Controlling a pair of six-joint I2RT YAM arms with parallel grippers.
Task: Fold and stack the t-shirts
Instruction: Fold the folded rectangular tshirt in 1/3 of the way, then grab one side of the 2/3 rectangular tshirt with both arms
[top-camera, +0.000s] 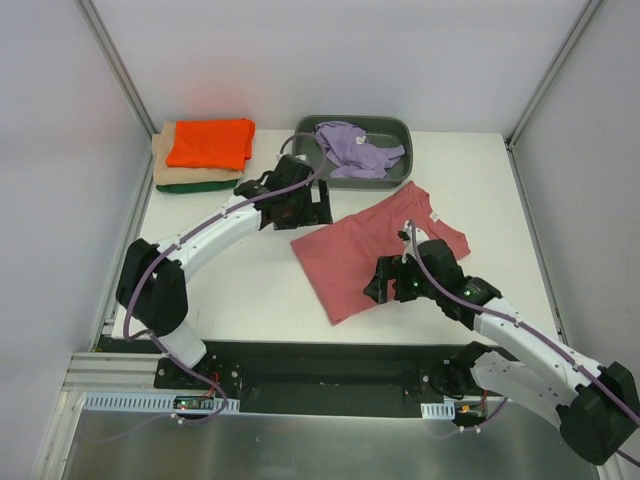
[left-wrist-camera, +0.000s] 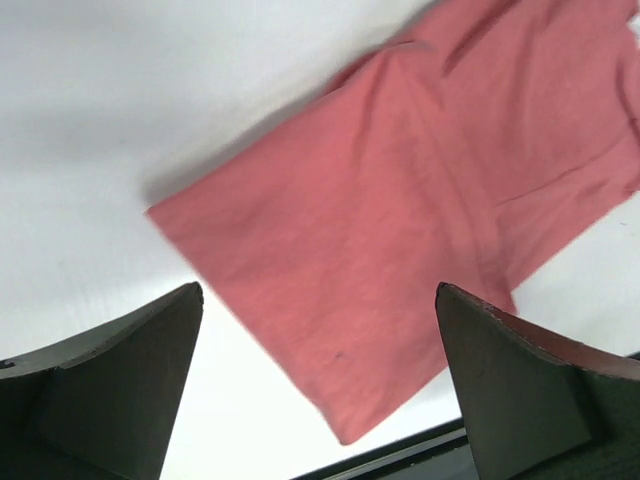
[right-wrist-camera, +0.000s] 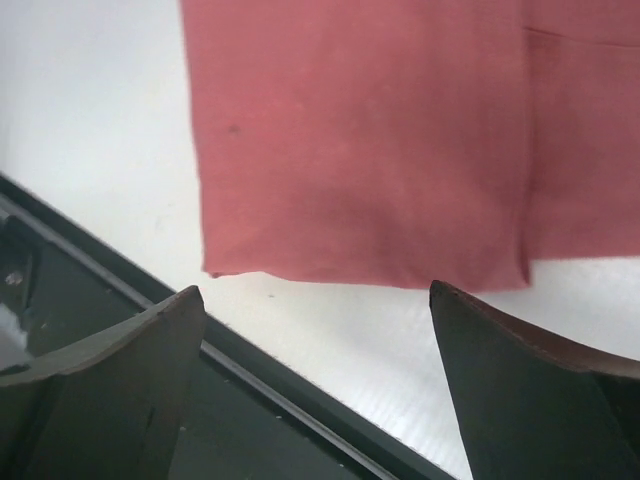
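The rose-red t-shirt (top-camera: 350, 252) lies flat on the white table, folded lengthwise; it also shows in the left wrist view (left-wrist-camera: 400, 220) and the right wrist view (right-wrist-camera: 370, 140). My left gripper (top-camera: 300, 205) is open and empty, just left of the shirt's far corner. My right gripper (top-camera: 385, 280) is open and empty above the shirt's near hem. A lavender t-shirt (top-camera: 355, 148) lies crumpled in the tray. An orange t-shirt (top-camera: 210, 142) lies folded on a tan one (top-camera: 160, 160) and a dark green one (top-camera: 190, 186) at the back left.
The dark grey tray (top-camera: 395, 125) stands at the back centre. The table's dark front edge (right-wrist-camera: 300, 400) runs close below the red shirt's hem. Enclosure walls with metal posts (top-camera: 115, 70) close in the sides and back.
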